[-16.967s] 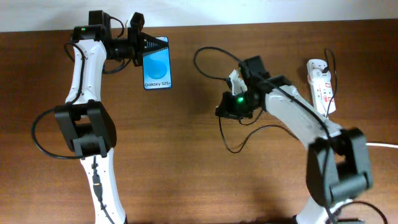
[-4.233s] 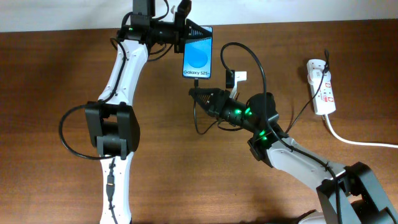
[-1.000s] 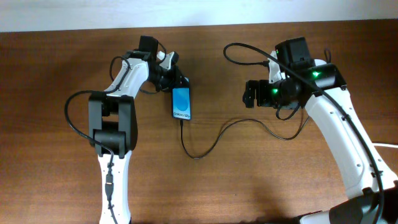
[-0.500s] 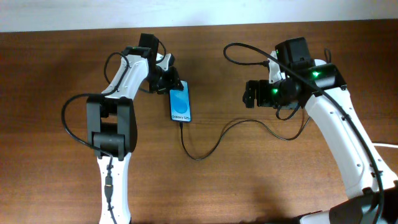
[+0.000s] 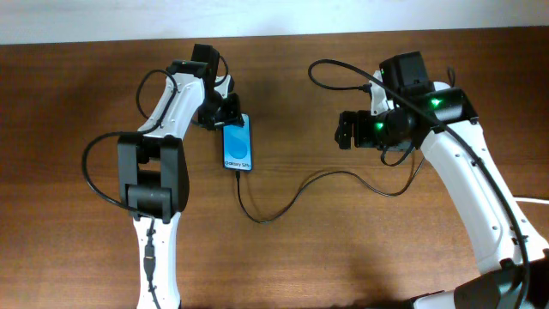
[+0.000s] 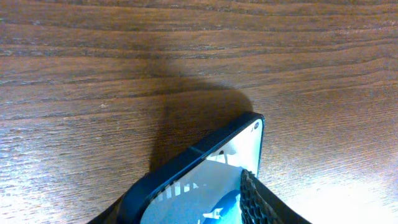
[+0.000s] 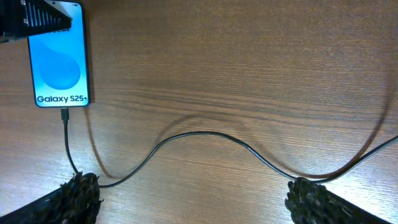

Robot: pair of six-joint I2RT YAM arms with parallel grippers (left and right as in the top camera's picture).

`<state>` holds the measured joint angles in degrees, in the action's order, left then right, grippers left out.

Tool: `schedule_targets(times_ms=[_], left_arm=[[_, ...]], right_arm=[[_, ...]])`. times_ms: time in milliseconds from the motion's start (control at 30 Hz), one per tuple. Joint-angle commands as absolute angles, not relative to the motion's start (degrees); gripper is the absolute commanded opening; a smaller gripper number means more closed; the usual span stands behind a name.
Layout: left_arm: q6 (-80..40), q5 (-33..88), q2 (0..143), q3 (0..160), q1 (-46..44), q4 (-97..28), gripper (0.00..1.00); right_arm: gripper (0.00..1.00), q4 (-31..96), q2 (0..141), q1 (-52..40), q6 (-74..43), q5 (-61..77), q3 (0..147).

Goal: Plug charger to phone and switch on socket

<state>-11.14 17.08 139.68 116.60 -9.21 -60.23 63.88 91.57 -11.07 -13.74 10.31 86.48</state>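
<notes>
The phone [image 5: 238,149] lies face up left of the table's middle, its blue screen reading "Galaxy S25+" [image 7: 60,62]. My left gripper [image 5: 225,114] stands round the phone's far end. One finger [image 6: 252,196] lies over the screen [image 6: 199,196], and whether it presses does not show. The charger [image 5: 292,196], a thin black cable, is plugged with its connector [image 7: 64,114] into the phone's near end and loops across the wood [image 7: 205,135] to the right. My right gripper [image 5: 343,131] hovers wide open [image 7: 196,196], empty, above the cable. The socket is hidden.
My right arm [image 5: 446,146] spans the table's right side and covers what lies under it. A bit of thick white cord [image 5: 538,202] shows at the right edge. The left arm's black cable [image 5: 94,172] loops at the left.
My left gripper has come down and a little nearer, and the phone has gone with it, turning slightly. The cable's loop has followed. The right arm has moved up and to the right.
</notes>
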Motion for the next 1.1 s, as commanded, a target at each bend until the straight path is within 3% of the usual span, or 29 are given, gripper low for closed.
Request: schedule_targets(times_ms=[0,100,300,333,400,700,800,867,933,1000,1067], left_arm=[[-10.15,5.52,143.37,114.37,-8.47,-60.97,0.51],[-10.15,5.76,143.37,114.37,-8.47,-61.01,0.64],[-10.17,7.68,143.37,114.37,-8.47,-60.97,0.55],[-10.15,7.60,143.35,114.43,-8.47,-60.95,0.72],[-10.15,7.42,143.35,116.57,-8.01,-62.96,0.75],[-10.13,4.43,137.53,152.62,-5.56,-83.83,0.74],[-10.13,1.58,131.28,157.18,-5.17,-86.78,0.74],[-10.13,1.48,126.34,157.18,-4.10,-87.77,0.76],[-10.13,1.48,121.36,157.18,-2.79,-88.73,0.79],[-10.13,1.74,116.44,157.18,-1.74,-91.70,0.80],[-10.13,1.74,113.43,157.18,-1.74,-93.82,0.87]], right_arm=[[0.98,63.90,91.13,-10.85,-13.93,9.41,87.55],[0.98,63.90,91.13,-10.85,-13.93,9.41,87.55],[0.98,63.92,91.13,-10.85,-13.91,9.41,87.55],[0.98,63.86,91.13,-10.85,-13.89,9.39,87.55],[0.98,63.31,91.09,-10.85,-13.74,9.41,87.57],[0.99,65.73,87.07,-8.88,-12.19,8.19,93.45],[0.80,67.94,84.82,-2.11,-12.21,8.14,95.55],[0.75,68.42,82.81,4.40,-12.21,8.82,95.61],[0.76,68.36,80.88,10.70,-12.21,10.07,95.61],[0.98,67.70,80.42,18.74,-10.11,12.01,95.59],[0.98,64.45,81.54,25.15,-3.55,19.49,95.59]])
